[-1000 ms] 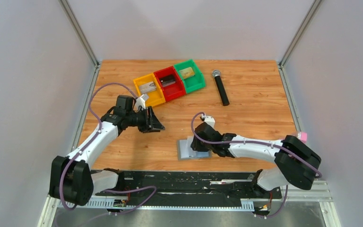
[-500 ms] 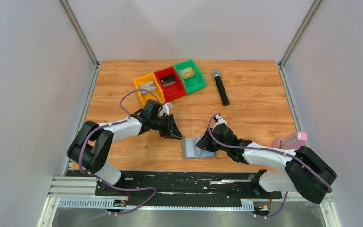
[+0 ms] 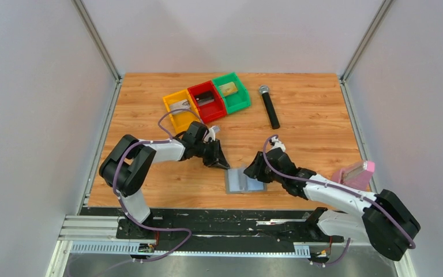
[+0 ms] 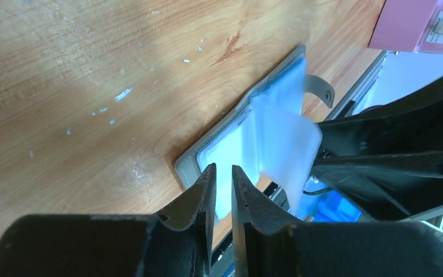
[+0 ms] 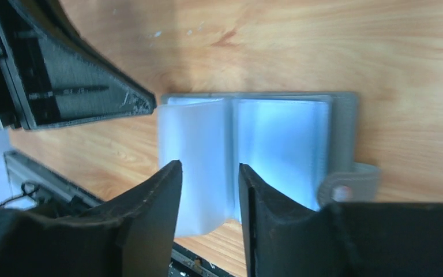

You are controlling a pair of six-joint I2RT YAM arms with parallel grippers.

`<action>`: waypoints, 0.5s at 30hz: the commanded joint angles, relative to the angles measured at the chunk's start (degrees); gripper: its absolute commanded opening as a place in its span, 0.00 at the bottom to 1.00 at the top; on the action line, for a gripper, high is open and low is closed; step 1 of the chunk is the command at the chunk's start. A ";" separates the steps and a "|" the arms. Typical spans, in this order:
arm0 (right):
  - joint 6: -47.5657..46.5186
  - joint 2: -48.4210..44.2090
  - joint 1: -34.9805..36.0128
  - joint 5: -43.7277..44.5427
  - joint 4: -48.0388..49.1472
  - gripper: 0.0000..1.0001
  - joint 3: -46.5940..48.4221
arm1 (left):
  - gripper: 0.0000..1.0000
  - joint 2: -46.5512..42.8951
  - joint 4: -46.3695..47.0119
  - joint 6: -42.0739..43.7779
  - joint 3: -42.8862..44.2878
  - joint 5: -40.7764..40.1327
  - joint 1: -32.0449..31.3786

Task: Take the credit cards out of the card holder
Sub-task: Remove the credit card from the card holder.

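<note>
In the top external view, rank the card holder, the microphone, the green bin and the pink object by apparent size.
1. Green bin and card holder: similar footprint, the holder partly hidden by the right claw, so unranked.
2. Pink object: partly behind the right arm.
3. Microphone: longest but thin.

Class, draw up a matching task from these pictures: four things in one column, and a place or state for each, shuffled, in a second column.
1. card holder
2. microphone
3. yellow bin
4. left gripper

A. leftmost of three bins
B. lying open between both grippers
C. fingers nearly closed, holding nothing
D. lying right of the green bin

Pairs: 1-B, 2-D, 3-A, 4-C
</note>
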 commanded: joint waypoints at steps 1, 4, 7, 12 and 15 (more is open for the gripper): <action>2.82 -5.90 -0.46 13.67 -17.90 0.45 6.37 | 0.23 0.28 -0.41 1.87 1.62 -1.54 -0.35; 3.15 -9.56 -0.46 17.95 -24.15 0.47 8.55 | 0.23 -0.03 -1.08 2.65 1.27 -1.99 -0.30; 2.65 -11.70 -0.45 18.73 -27.27 0.46 11.07 | 0.23 -0.79 -1.12 2.72 0.40 -2.30 -0.32; -1.28 -10.11 1.23 11.16 -24.24 0.46 15.24 | 0.24 -2.83 0.00 2.00 -1.70 -2.11 -0.31; -0.47 -4.39 3.99 12.51 -25.19 0.54 18.22 | 0.24 -5.29 -2.70 2.15 -2.47 -4.10 -0.34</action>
